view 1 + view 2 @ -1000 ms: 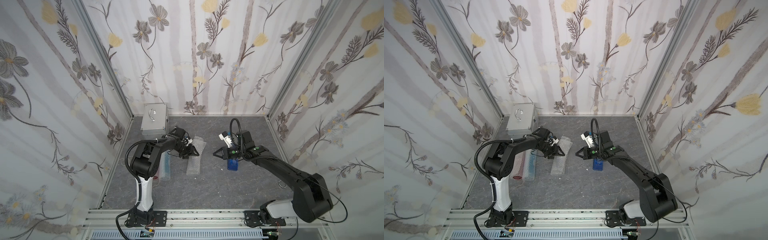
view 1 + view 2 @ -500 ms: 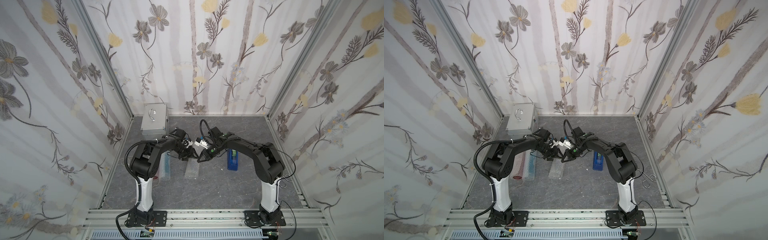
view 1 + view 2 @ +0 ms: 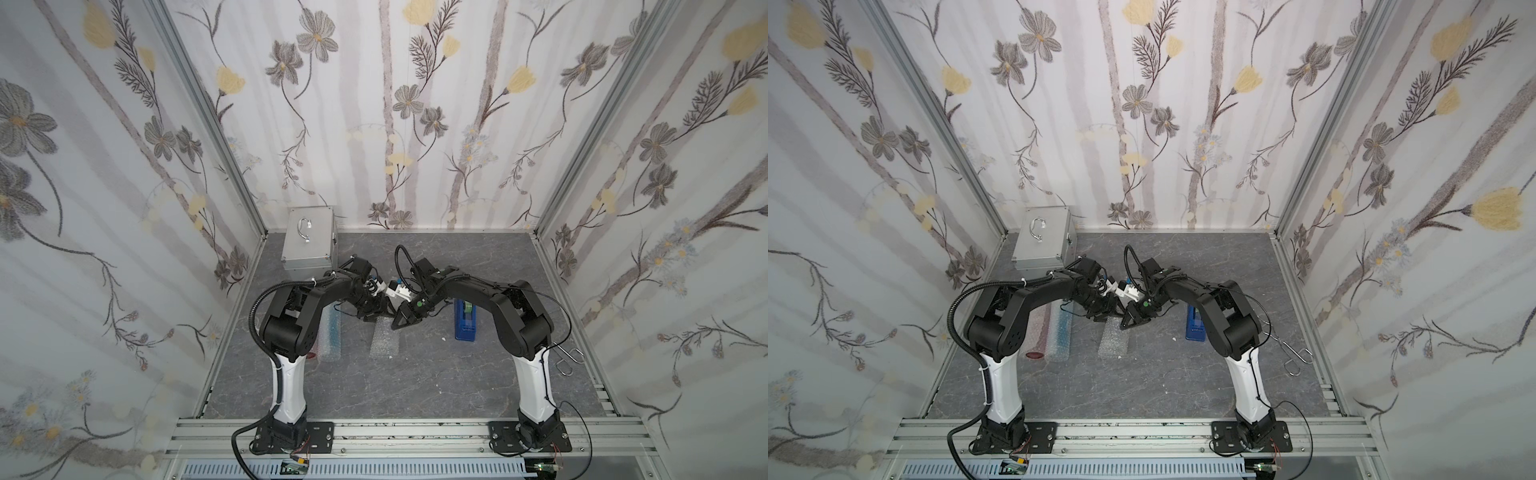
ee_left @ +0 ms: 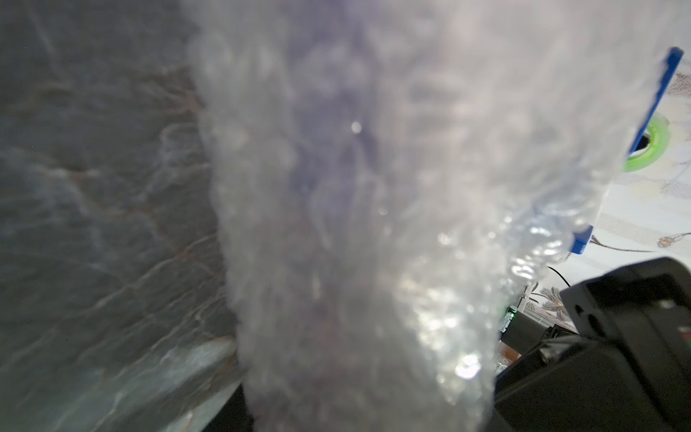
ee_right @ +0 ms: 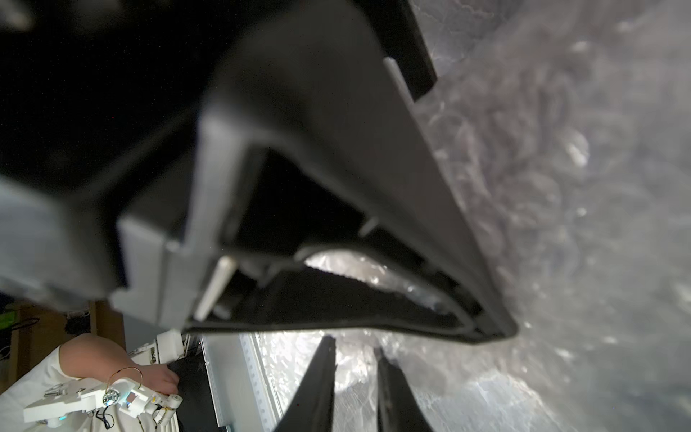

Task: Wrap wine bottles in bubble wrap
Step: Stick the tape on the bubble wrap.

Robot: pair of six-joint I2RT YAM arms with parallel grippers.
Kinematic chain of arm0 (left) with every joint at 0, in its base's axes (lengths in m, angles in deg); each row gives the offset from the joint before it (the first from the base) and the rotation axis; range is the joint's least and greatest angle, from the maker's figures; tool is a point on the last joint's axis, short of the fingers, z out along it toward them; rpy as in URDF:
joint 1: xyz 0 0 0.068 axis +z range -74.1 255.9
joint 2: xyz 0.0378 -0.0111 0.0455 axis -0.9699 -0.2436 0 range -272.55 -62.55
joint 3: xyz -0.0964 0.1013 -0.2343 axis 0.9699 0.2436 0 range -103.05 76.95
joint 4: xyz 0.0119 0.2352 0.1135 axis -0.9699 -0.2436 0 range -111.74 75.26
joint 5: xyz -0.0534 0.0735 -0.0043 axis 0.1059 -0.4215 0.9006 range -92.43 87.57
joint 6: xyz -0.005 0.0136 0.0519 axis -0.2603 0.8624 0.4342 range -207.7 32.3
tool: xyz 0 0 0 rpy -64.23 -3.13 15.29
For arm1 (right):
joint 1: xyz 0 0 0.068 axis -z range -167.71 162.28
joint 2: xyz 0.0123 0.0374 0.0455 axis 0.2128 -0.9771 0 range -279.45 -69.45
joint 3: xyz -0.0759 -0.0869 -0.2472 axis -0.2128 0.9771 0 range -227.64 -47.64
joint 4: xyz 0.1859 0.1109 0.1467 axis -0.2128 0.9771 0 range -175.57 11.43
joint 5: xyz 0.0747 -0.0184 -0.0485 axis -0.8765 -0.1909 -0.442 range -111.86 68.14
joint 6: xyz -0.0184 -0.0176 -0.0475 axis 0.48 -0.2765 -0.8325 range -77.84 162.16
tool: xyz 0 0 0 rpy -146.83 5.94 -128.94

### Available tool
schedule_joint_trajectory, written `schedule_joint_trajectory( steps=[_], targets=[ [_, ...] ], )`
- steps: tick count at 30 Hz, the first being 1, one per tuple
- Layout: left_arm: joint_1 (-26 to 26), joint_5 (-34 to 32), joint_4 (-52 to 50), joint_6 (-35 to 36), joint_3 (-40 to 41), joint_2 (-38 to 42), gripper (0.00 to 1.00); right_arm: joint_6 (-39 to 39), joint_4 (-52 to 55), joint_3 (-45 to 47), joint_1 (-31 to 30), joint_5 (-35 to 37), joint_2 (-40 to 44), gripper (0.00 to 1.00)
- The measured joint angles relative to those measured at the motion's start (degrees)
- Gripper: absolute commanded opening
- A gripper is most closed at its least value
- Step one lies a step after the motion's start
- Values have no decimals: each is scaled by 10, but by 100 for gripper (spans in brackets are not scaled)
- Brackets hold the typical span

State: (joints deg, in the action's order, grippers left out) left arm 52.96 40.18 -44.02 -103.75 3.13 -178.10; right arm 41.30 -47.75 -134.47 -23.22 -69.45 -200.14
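Observation:
A bottle rolled in bubble wrap (image 3: 384, 345) lies mid-table, also in the other top view (image 3: 1114, 343). In the left wrist view the wrap (image 4: 355, 224) fills the picture, with a purple tint inside and my jaws hidden behind it. My left gripper (image 3: 374, 318) is shut on the roll's far end. My right gripper (image 3: 397, 326) sits right beside it at that same end. In the right wrist view my right gripper (image 5: 353, 346) is open by a narrow gap over the wrap, just under the left gripper's finger (image 5: 374, 168).
Two more wrapped bottles lie to the left, one blue (image 3: 1064, 332) and one red (image 3: 1038, 336). A blue tape dispenser (image 3: 465, 320) stands right of the grippers. A silver metal case (image 3: 309, 245) sits in the back left corner. Metal scissors (image 3: 567, 359) lie by the right wall.
My right arm swung left from the tape dispenser to the wrapped roll beside the left gripper, and its jaws parted slightly. The left gripper kept its place and its hold.

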Motion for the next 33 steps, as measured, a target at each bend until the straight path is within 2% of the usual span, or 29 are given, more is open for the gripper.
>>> schedule_joint_trajectory(
  steps=[9, 17, 26, 33],
  targets=[
    [-1, -3, 1, 0, 1, 1, 0, 32, -3, 7, 4, 31, 2, 31],
    [-2, 1, 2, 0, 2, 1, 0, 48, -30, 69, 17, 65, 62, 36],
    [-3, 1, 2, 0, 3, 1, 0, 63, -56, 95, 16, 68, 80, 36],
    [-3, 2, 2, 0, 3, 1, 0, 68, -61, 115, 17, 73, 95, 49]
  ],
)
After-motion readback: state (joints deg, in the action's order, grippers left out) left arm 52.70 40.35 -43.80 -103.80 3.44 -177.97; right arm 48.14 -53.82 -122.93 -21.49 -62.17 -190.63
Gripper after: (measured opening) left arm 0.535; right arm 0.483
